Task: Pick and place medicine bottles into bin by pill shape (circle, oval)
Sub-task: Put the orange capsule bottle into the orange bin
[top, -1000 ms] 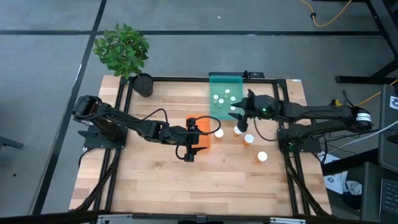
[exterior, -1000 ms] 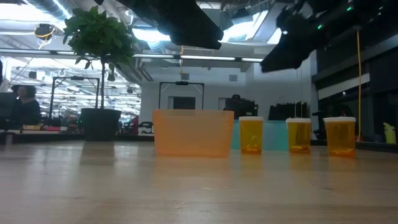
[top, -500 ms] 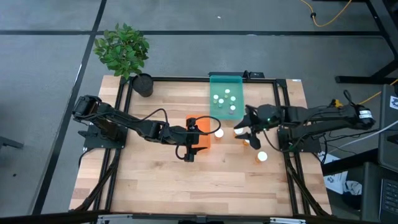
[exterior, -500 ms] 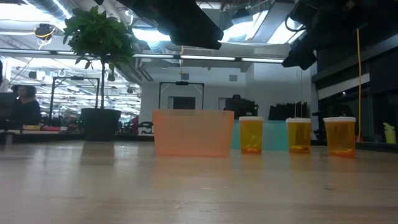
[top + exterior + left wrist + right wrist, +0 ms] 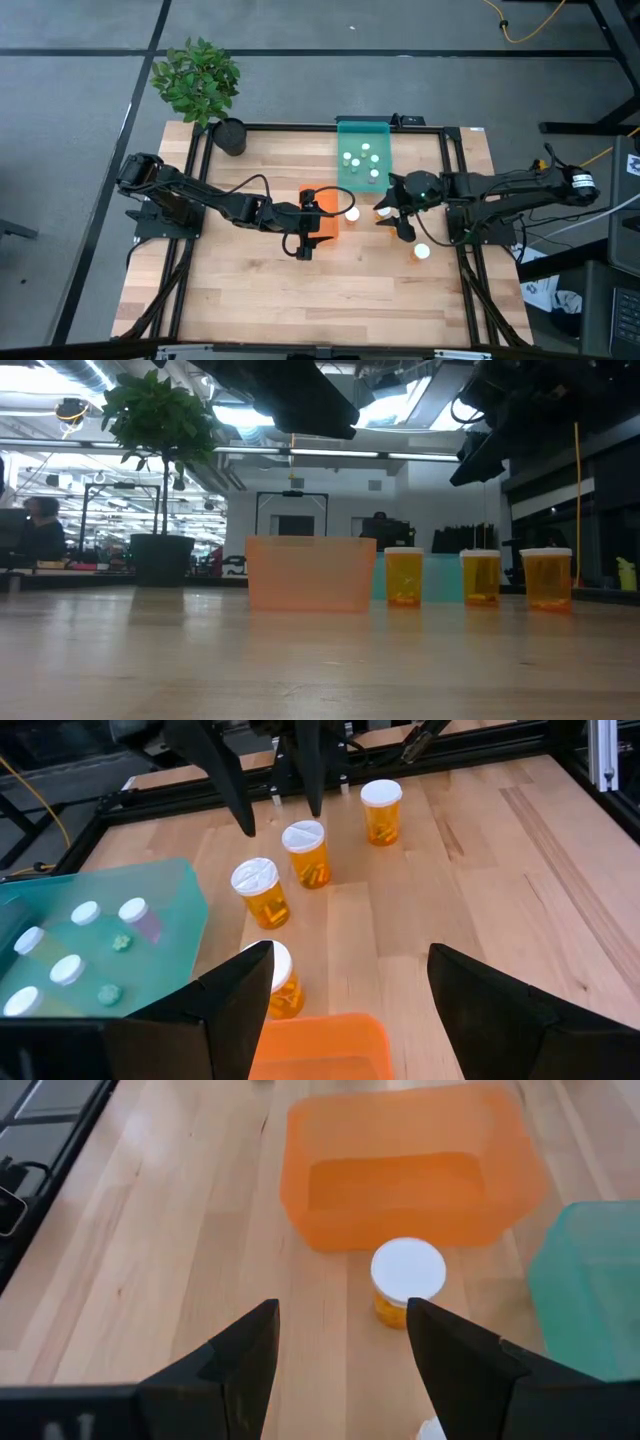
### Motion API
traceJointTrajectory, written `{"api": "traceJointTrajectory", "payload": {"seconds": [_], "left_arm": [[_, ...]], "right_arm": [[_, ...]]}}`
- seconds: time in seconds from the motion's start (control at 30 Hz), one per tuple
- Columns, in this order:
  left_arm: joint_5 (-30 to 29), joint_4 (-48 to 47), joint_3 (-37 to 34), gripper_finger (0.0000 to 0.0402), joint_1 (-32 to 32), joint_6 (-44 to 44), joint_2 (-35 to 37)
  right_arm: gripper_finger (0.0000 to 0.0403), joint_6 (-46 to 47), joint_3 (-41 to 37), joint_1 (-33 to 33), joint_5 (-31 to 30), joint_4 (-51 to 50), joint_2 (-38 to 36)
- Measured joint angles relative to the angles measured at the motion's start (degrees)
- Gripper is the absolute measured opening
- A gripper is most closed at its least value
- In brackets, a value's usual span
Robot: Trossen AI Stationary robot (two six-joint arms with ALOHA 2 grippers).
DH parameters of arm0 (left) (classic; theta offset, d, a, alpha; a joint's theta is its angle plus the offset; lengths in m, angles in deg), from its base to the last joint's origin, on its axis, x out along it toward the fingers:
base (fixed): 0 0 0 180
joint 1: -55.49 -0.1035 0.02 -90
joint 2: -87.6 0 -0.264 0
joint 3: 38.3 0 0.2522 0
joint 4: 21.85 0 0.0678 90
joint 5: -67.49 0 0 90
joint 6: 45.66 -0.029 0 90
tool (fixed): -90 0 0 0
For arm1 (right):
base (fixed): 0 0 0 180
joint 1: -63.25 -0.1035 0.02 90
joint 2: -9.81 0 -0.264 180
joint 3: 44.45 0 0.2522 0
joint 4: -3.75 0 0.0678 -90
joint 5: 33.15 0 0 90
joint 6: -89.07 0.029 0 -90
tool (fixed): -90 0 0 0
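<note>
Three amber medicine bottles with white caps stand upright on the table in a row (image 5: 258,890), (image 5: 305,850), (image 5: 380,805). A fourth (image 5: 408,1275) stands next to the orange bin (image 5: 328,208). Several more small bottles lie in the green bin (image 5: 363,160). My right gripper (image 5: 398,215) is open and empty above the loose bottles, just near of the green bin; it also shows in its own wrist view (image 5: 345,1370). My left gripper (image 5: 312,222) is open and empty over the orange bin and shows in the left wrist view (image 5: 350,1020).
A potted plant (image 5: 200,85) stands at the table's far left corner. Black frame rails (image 5: 455,170) run along the table's edges. Bare wood lies toward the near edge (image 5: 320,300). In the low view the orange bin (image 5: 310,572) stands left of three bottles (image 5: 480,577).
My right gripper has moved from the green bin's near edge toward the table's near edge, and now hangs over the loose bottles. The bottles and bins have stayed in place.
</note>
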Motion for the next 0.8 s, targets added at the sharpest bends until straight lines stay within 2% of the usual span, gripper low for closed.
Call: {"api": "traceJointTrajectory", "payload": {"seconds": [0.2, 0.33, 0.43, 0.63, 0.8], "left_arm": [[0.0, 0.0, 0.0, 0.0257, 0.0, 0.0, 0.0], [0.0, 0.0, 0.0, 0.0257, 0.0, 0.0, 0.0], [0.0, 0.0, 0.0, 0.0257, 0.0, 0.0, 0.0], [0.0, 0.0, 0.0, 0.0257, 0.0, 0.0, 0.0], [0.0, 0.0, 0.0, 0.0257, 0.0, 0.0, 0.0]], "right_arm": [[0.0222, 0.1, 0.0, 0.0, 0.0, 0.4, 3.3], [0.0222, 5.3, 0.0, 0.0, -0.1, 3.0, 7.0], [0.0222, 6.0, 1.1, 0.0, -0.1, 1.5, 10.2], [0.0222, 5.7, 5.6, 0.0, -6.9, -1.9, 15.4], [0.0222, 5.8, 7.2, 0.0, -7.1, -3.1, 19.1]]}}
